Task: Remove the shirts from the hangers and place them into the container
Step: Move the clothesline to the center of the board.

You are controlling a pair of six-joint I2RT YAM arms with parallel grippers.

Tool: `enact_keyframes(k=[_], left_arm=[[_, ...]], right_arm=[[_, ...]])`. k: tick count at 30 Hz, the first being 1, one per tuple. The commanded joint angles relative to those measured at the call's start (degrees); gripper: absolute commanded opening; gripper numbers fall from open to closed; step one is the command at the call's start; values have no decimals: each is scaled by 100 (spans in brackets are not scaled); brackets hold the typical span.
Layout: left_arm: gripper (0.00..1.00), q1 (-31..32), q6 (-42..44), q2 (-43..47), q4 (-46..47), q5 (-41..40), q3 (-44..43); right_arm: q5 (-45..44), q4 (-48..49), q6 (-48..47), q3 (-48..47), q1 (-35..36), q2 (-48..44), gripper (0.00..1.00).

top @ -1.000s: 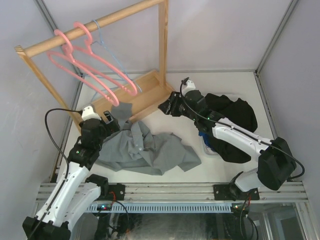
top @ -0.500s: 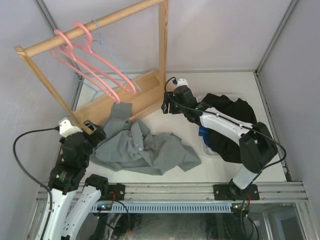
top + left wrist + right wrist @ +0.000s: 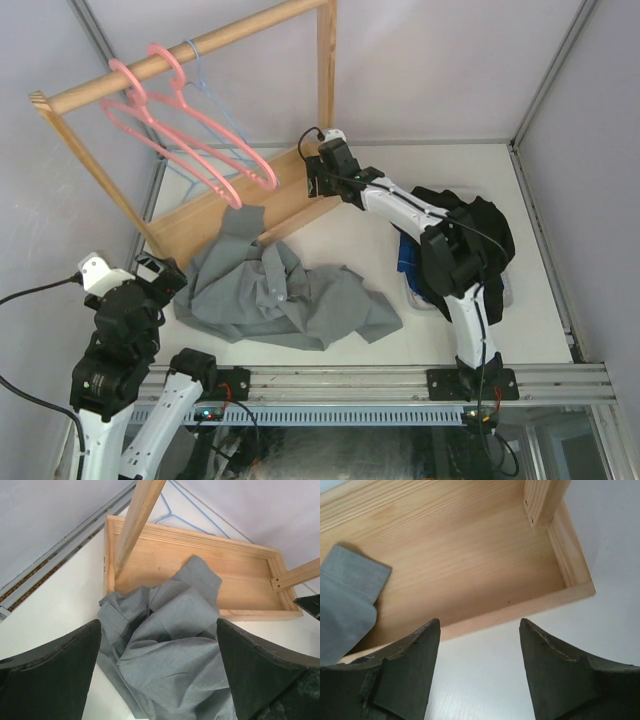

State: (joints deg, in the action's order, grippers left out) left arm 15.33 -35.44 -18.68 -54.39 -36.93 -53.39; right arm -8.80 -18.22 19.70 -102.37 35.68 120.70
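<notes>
Near the surface's front-left corner, the left hand hovers with its fingers spread wide and nothing between them, pointing at the grey shirt. That shirt lies crumpled and off its hanger along the front middle of the surface, with one sleeve draped over the edge of the wooden rack's tray base. Toward the right edge, the container shows only a bit of white rim. The black shirt is heaped over it, and a patch of the blue plaid shirt peeks out beneath. Farther back, the right hand hangs over the tray base's right end, fingers apart and empty, beside the rack's upright post. At the far-left corner, two pink hangers and one thin blue wire hanger hang bare on the rack's rail.
</notes>
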Motion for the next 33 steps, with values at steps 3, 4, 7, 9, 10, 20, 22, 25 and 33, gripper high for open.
enact_keyframes(k=[3, 4, 7, 9, 10, 20, 22, 25, 33], left_arm=[[100, -30, 80, -45, -36, -17, -175], [100, -34, 74, -77, -41, 40, -153], [100, -29, 64, -115, 98, 393, 39], [100, -26, -13, -179, 154, 663, 167], [100, -29, -91, -216, 157, 738, 223], [100, -26, -67, -370, 330, 564, 443], [100, -32, 29, -480, 386, 539, 404], [100, -27, 97, -603, 461, 452, 331], [100, -73, 55, -836, 704, 197, 363]], right_arm=[[171, -511, -429, -1355, -194, 1091, 65], [140, -611, -410, -1569, -222, 1256, 65], [74, -641, -494, -1781, -243, 1573, 65], [-79, -643, -475, -1757, -281, 1710, 65], [-211, -692, -412, -1718, -305, 1752, 65], [-744, -943, 352, -440, -990, 1101, 64], [-903, -763, 479, 4, -1147, 885, 64], [-1044, -651, 560, 325, -1381, 661, 64], [-848, -637, 395, 258, -2027, 489, 64]])
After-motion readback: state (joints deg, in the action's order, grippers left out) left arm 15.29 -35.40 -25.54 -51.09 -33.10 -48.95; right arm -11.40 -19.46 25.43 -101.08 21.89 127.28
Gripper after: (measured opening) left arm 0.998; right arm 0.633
